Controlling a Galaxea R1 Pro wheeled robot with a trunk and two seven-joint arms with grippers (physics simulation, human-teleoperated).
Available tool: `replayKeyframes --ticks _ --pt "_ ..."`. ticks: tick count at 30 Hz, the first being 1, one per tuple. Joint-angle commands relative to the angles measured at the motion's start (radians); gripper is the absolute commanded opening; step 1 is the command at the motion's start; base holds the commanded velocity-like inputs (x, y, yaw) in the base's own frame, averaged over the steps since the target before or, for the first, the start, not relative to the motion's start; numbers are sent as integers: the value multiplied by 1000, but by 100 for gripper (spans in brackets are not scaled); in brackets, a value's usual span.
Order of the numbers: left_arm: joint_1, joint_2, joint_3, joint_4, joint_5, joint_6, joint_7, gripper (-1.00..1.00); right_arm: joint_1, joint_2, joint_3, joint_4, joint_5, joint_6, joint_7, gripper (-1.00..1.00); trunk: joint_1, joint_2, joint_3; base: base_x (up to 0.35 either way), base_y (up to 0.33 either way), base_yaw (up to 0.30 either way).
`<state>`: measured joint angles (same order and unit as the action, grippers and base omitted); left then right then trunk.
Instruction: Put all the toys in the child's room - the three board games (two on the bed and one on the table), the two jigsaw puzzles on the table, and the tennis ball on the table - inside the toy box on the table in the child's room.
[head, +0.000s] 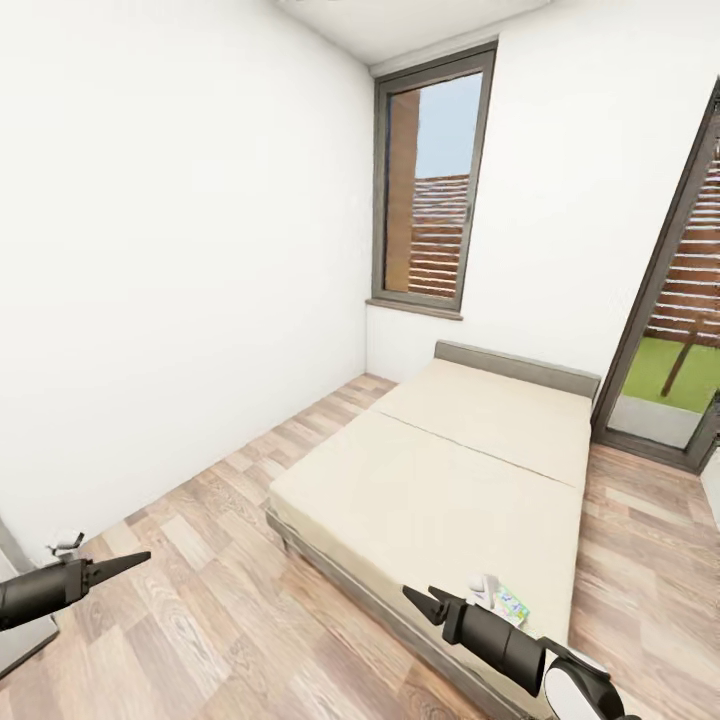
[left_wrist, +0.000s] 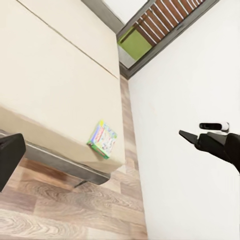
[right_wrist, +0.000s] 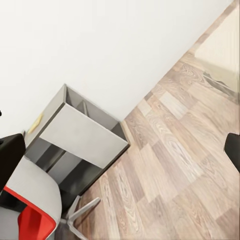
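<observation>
Open air is seen ahead of both grippers. Ahead of the left gripper (head: 140, 560), bare wood floor (head: 200, 560) runs to the white wall (head: 170, 250), with nothing standing on it. Below and just beyond the right gripper (head: 418, 603), the bed (head: 450, 470) blocks the way low down; its mattress top is bare except for a board game (left_wrist: 102, 139) lying flat near the corner by that gripper. In the right wrist view, a grey desk (right_wrist: 82, 135) against the wall and a red-and-grey chair (right_wrist: 30, 210) are seen standing on the floor.
</observation>
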<state>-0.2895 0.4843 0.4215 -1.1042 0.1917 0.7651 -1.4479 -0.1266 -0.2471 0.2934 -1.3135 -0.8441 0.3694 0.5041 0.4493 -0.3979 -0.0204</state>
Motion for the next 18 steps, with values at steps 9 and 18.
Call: replayKeyframes --ticks 9,18 --pt "2 -30 1 82 -57 -22 10 100 -1 0 1 2 -10 8 -1 100 1 -2 7 0 0 -229" --pt "3 -33 3 391 -257 -154 69 100 -1 -1 1 2 -10 8 -1 100 1 -2 16 0 0 -229"
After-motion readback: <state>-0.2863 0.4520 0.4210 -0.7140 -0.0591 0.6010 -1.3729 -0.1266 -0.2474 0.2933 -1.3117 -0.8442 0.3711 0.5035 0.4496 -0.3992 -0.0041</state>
